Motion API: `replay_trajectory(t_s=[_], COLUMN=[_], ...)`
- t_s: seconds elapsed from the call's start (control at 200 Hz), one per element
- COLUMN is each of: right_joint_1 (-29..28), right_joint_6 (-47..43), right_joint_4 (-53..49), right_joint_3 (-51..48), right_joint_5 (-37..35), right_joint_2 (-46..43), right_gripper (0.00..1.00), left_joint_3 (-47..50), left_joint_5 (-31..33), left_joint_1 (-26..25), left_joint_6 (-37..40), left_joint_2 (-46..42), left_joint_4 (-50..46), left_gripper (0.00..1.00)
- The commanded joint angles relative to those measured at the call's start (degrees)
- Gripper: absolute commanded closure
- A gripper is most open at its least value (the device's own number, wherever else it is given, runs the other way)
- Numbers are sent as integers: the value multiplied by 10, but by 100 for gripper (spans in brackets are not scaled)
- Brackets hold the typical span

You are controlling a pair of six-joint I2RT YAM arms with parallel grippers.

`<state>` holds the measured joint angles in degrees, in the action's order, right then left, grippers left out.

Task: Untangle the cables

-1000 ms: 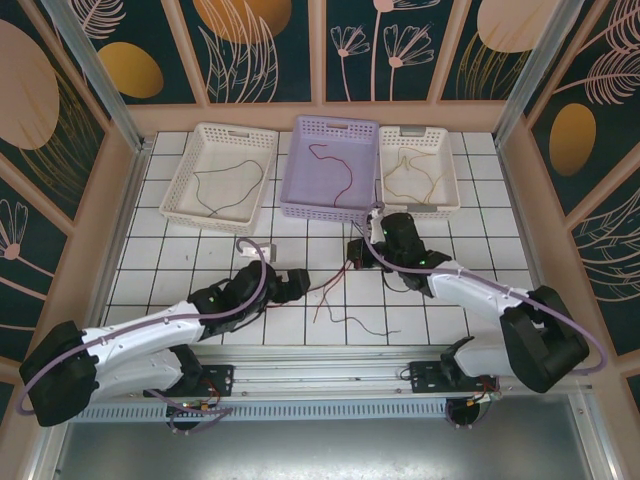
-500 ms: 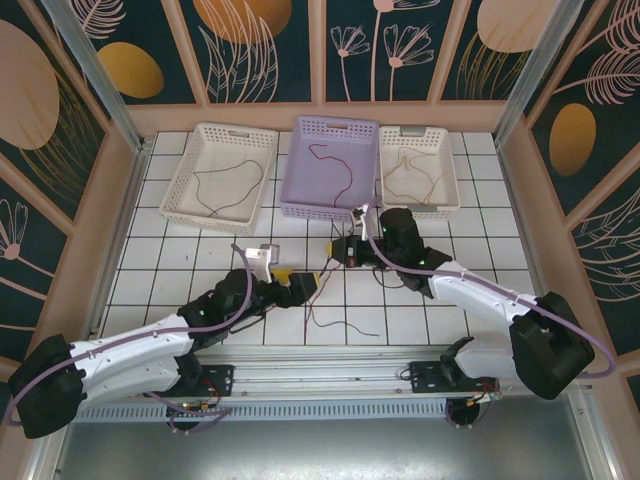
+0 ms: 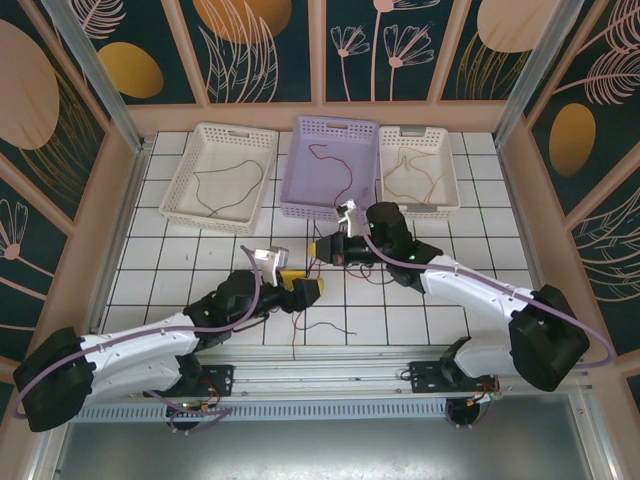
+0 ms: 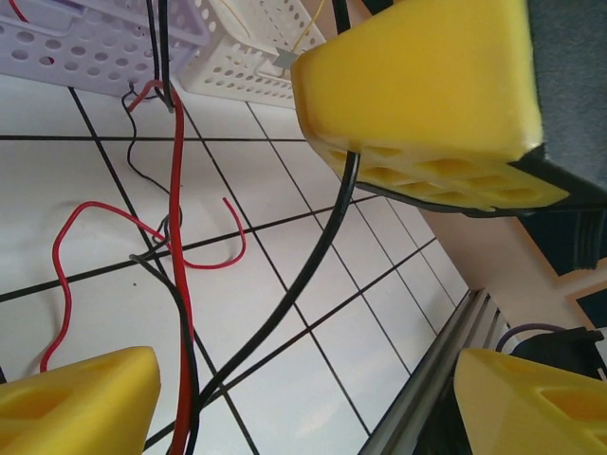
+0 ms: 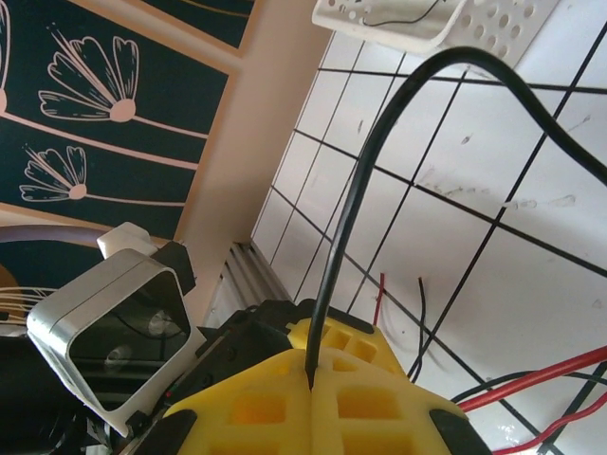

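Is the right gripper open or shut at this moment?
Shut. In the right wrist view the right gripper has its yellow fingers pressed together, pinching a black cable in the seam.

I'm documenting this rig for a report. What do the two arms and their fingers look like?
Left arm and right arm match: white shells, black joints, a lavender hose along each. The fingers are yellow blocks with moulded pockets. A grey-white camera box sits on each wrist.
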<state>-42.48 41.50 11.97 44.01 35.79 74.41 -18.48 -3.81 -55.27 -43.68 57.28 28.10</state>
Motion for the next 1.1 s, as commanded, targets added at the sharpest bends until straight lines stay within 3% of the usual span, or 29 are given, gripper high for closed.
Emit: replay_trajectory(t_s=[0.0,0.145,0.24,0.345,0.425,0.601,0.756,1.096], right_joint_1=[-12,-15,-18,-23,-24,-30,-33,-46], right_joint_6=[13,22,27,31,38,57,55,48], right_joint_4=[-13,-11,-8,-4,0,11,0,-18], right_joint_3=[23,20,21,22,25,29,38,49], right_joint_5=[16,21,28,29,31,36,33,23], right_joint_2=[7,11,14,16,17,17,11,17], right_gripper=[100,100,100,100,100,100,100,100], left_joint_3=[-13,-5,1,1,-2,-2,-4,-18], left_joint_5=[22,66,81,75,66,51,53,69], left_joint_1=[-4,-4,-4,-4,-4,-4,-4,-4], left_joint_6=[19,21,21,22,23,27,35,40], left_joint_2=[-7,-40,-55,-52,-42,-30,-32,-30], left_joint_4=[-9,-12,-10,-11,-12,-15,-39,-59], left_gripper=[22,27,35,47,51,53,48,78])
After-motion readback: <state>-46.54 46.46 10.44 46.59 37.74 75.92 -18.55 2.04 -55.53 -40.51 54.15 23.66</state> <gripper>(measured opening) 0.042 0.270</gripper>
